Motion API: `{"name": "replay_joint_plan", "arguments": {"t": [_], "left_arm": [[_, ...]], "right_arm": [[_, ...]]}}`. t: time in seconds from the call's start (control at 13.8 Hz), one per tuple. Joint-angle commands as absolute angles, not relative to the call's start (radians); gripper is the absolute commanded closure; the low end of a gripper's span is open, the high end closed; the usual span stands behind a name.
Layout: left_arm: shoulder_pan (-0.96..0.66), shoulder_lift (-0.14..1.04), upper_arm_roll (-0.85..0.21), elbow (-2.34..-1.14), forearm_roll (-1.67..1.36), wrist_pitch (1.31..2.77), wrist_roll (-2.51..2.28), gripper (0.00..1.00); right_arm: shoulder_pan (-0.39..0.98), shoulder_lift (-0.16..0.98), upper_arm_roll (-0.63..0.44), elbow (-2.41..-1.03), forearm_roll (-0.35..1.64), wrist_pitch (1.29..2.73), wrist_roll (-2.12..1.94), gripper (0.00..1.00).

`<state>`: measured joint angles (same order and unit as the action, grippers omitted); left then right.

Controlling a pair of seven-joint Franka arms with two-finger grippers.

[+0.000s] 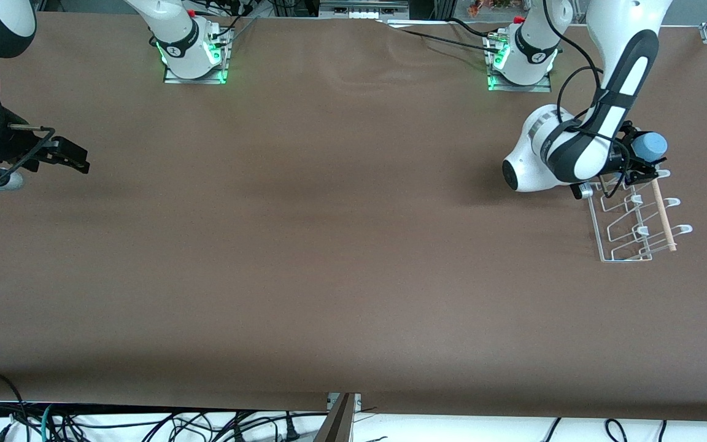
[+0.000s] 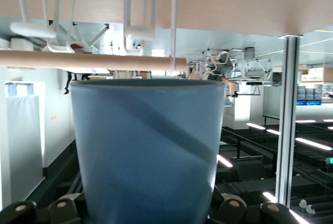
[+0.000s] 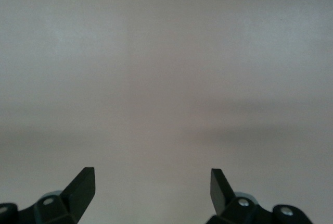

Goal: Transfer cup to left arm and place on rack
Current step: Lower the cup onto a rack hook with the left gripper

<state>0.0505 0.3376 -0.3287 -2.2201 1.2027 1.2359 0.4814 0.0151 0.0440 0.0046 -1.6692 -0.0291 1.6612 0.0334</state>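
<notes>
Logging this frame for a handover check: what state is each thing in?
cup: held upside down in the left end effector, over the rack's end nearest the robot bases.
rack: on the table, no cup on it yet.
left end effector: shut on the cup.
right end effector: open, holding nothing, waiting at the right arm's end of the table.

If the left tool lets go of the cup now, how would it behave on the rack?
The cup looks like thin, smooth plastic, so probably light and slippery. It is upside down in the left tool over the rack, so it may tip or slide off unless a prong catches it.
</notes>
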Motion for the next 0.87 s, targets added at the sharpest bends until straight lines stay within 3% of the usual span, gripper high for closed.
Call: {"name": "replay_joint_plan", "arguments": {"t": [0.0,0.8], "left_arm": [[0.104,0.325,-0.339,-2.250,1.264,1.253,0.451,0.99],[0.101,0.433,-0.337,-2.250,1.287,1.295,0.315,0.98]], "right_arm": [[0.023,0.029,0.011,-1.660,-0.029,1.617,0.022,0.02],[0.031,0.063,0.094,-1.602,-0.014,1.545,0.054,0.01]]}}
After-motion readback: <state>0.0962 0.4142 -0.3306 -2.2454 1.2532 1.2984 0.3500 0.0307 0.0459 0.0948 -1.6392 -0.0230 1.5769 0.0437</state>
